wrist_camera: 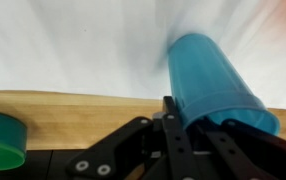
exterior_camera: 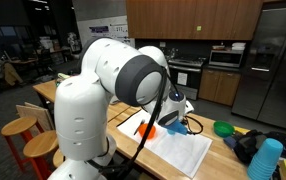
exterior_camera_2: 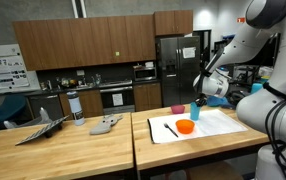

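The gripper is pinching the blue cup by its rim, holding it tipped over the white sheet on the table, so it seems to be carrying it, and setting it down needs a slow, steady move

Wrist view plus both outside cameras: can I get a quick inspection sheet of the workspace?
Surface: wooden table with a white cloth spread on it.
Job's things: blue cup, tilted over the cloth, with its rim at the gripper's fingers.
Clutter: orange bowl and black pen on the cloth; green bowl beside the cloth; another light blue cup near the table edge; grey items on the adjoining table.
Grippers: gripper shut on the blue cup.
Cables: black cable hanging along the arm toward the table.
Surroundings: kitchen with fridge, microwave and wood cabinets; stools beside the table.
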`<state>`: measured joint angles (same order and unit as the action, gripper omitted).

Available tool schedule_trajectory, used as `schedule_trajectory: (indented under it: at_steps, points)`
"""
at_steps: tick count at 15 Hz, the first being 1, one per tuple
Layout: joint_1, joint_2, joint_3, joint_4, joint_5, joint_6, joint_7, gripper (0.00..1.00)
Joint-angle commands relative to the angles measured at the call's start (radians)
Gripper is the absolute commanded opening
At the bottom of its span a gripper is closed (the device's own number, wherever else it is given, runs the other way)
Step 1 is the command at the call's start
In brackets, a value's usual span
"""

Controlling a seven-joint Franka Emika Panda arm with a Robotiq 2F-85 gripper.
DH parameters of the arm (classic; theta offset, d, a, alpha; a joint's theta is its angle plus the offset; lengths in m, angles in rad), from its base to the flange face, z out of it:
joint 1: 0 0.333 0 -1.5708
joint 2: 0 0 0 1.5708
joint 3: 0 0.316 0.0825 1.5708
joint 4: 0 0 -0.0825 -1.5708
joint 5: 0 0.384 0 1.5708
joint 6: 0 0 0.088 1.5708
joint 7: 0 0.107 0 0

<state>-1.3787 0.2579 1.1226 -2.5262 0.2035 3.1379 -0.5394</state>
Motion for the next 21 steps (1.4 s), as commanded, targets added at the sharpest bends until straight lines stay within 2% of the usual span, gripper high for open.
schedule_trajectory:
  at_steps: [1,4,5,6,13,21]
  points:
    - [-0.089,-0.018,0.061,-0.024,-0.025,-0.063,-0.058,0.02]
    - [-0.133,-0.020,0.098,-0.021,-0.035,-0.102,-0.089,0.02]
    - [-0.141,-0.029,0.105,-0.024,-0.040,-0.111,-0.096,0.06]
    - [-0.151,-0.029,0.115,-0.023,-0.040,-0.120,-0.105,0.02]
    - [-0.229,-0.019,0.197,0.009,-0.039,-0.208,-0.170,0.01]
    - [-0.316,-0.045,0.298,0.077,-0.039,-0.421,-0.239,0.01]
